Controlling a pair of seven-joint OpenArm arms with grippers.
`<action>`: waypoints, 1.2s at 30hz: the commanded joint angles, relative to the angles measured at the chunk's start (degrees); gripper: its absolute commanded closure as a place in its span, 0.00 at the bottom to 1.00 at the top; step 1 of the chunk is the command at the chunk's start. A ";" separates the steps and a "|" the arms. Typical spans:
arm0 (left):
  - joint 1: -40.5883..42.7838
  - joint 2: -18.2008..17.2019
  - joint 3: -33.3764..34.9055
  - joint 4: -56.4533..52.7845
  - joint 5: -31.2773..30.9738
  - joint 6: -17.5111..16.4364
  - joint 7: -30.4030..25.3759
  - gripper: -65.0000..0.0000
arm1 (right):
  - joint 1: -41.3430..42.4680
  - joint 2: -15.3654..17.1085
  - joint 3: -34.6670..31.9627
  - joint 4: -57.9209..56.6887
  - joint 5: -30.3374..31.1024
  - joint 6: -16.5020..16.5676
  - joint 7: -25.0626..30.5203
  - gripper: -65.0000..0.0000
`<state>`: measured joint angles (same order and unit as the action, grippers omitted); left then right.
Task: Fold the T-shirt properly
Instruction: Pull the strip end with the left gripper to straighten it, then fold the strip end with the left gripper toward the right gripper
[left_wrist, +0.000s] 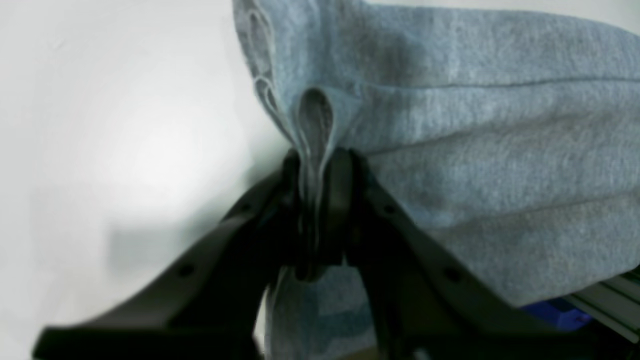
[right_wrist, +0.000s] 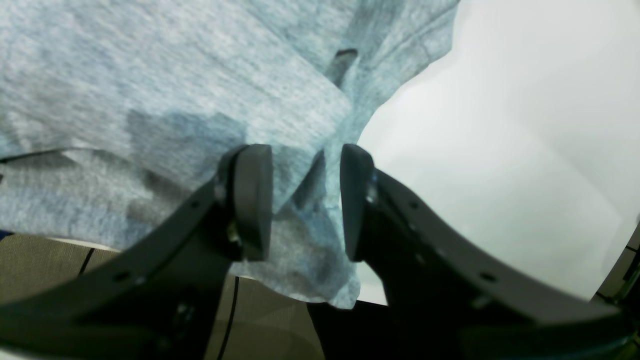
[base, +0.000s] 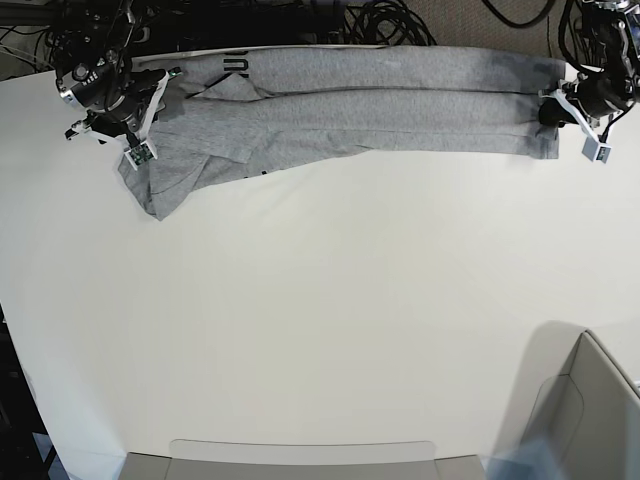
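The heather-grey T-shirt (base: 360, 115) lies stretched in a long folded band along the far edge of the white table (base: 320, 300). A bit of black lettering (base: 237, 65) shows near its left end. My left gripper (base: 548, 110), at the band's right end, is shut on a bunched fold of the cloth, as the left wrist view (left_wrist: 317, 160) shows. My right gripper (base: 150, 112) is at the left end. In the right wrist view (right_wrist: 306, 200) its fingers (right_wrist: 252, 200) stand apart, with loose grey cloth (right_wrist: 150, 90) lying below them.
A grey box (base: 590, 410) stands at the near right corner and a flat grey tray edge (base: 300, 455) runs along the near side. Dark cables (base: 390, 20) lie behind the table's far edge. The shirt's left end overhangs the table edge in the right wrist view.
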<state>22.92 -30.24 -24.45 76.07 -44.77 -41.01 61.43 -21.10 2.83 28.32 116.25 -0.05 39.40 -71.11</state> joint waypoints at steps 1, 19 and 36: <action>0.25 0.74 1.02 -0.86 6.66 1.01 6.48 0.97 | 0.22 0.29 0.12 1.16 0.01 0.60 0.30 0.65; -22.08 0.22 -10.23 -0.95 16.69 1.01 17.21 0.97 | 0.75 0.11 0.39 1.16 0.01 0.60 0.30 0.65; -14.96 5.32 -11.64 26.04 21.35 1.01 18.57 0.97 | 1.10 -2.26 0.21 1.25 0.01 0.60 0.30 0.65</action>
<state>8.38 -23.66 -35.75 101.41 -23.64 -39.92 80.55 -20.21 0.25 28.47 116.31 -0.19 39.40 -71.16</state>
